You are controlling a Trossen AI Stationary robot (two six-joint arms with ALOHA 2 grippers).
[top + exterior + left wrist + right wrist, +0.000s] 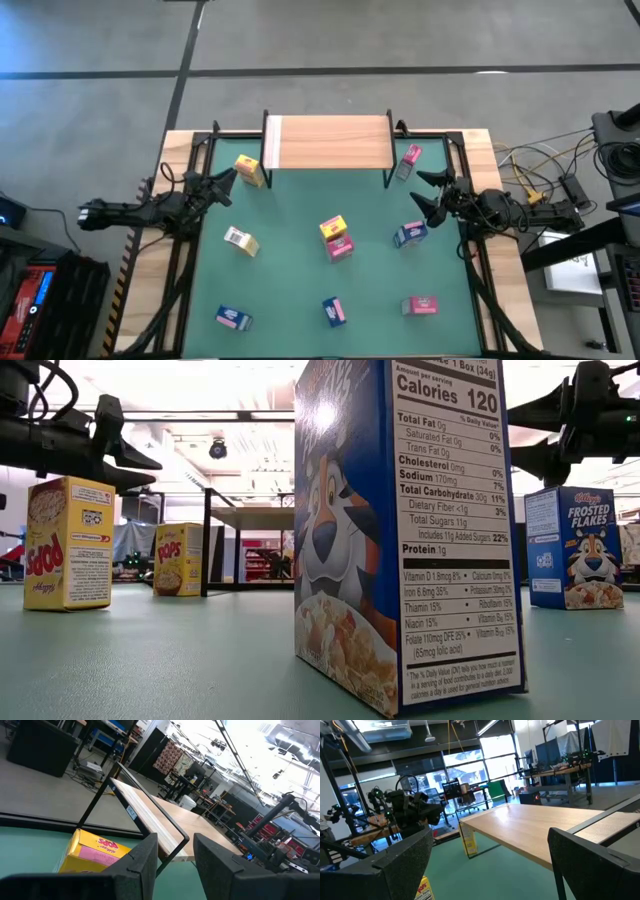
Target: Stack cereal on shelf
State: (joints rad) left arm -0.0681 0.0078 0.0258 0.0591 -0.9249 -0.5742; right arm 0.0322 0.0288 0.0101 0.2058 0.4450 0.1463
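The shelf (pixel 325 140), a light wood board on thin black legs, stands at the far edge of the green mat. Cereal boxes are scattered over the mat. Yellow ones are at the far left (pixel 250 170), mid left (pixel 241 241) and centre (pixel 333 227). Pink ones are at the centre (pixel 340 246), far right (pixel 409 160) and near right (pixel 420 305). Blue ones are at the right (pixel 410 234) and near edge (pixel 233 318), (pixel 333 311). My left gripper (pixel 226 180) hovers part open beside the far-left yellow box (pixel 95 851). My right gripper (pixel 425 195) hovers open at the mat's right edge, holding nothing.
Black frame rails run along the mat's left and right sides. Cables and equipment (pixel 560 190) lie beyond the right edge. In the low view a blue box (pixel 400 530) stands close to the camera and fills the middle. Open mat lies between the scattered boxes.
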